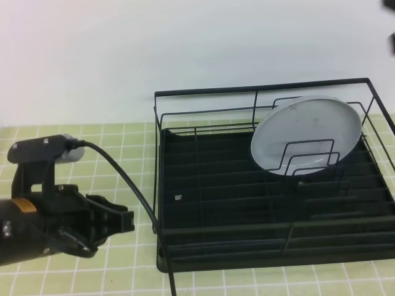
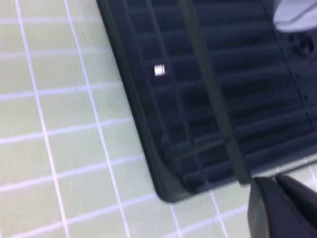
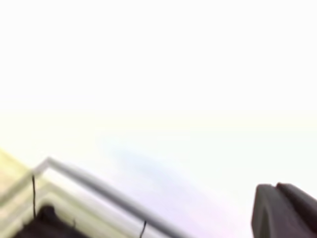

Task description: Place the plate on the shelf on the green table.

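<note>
Plate [image 1: 307, 135] stands tilted in the rack's [image 1: 271, 259] far-right part, leaning among the upright wire dividers [image 1: 308, 157], lower edge down near the ribbed tray. No gripper touches it in the high view.

Left to right in the high view:
- Left gripper [image 1: 126, 221] low over the table [image 1: 123, 139], off the rack's left edge near its front-left corner. Jaws look closed, nothing between them. Its cable [image 1: 123, 176] runs across the tiles and down past the rack's front-left corner.
- Rack sits on the green tiles, filling the centre and right of the table. A small pale speck [image 1: 178, 198] lies on the tray toward the left; identity not clear.
- Plate as above, face turned toward the camera.
- Right arm: barely in the high view. The right wrist view shows only a dark fingertip [image 3: 282, 210] at bottom right, against a washed-out bright background, with a blurred rim and wire at lower left. Jaws read as closed and empty.

Left wrist view: rack's front-left corner [image 2: 168, 191] on the tiles, a sliver of the plate [image 2: 294, 15] at top right, a dark fingertip [image 2: 280, 210] at bottom right.

Progress, as judged: placement appears done; the plate is in the rack, unsupported by either arm. Remaining: arms to clear, if anything. Whether the plate is seated firmly between dividers cannot be confirmed.
</note>
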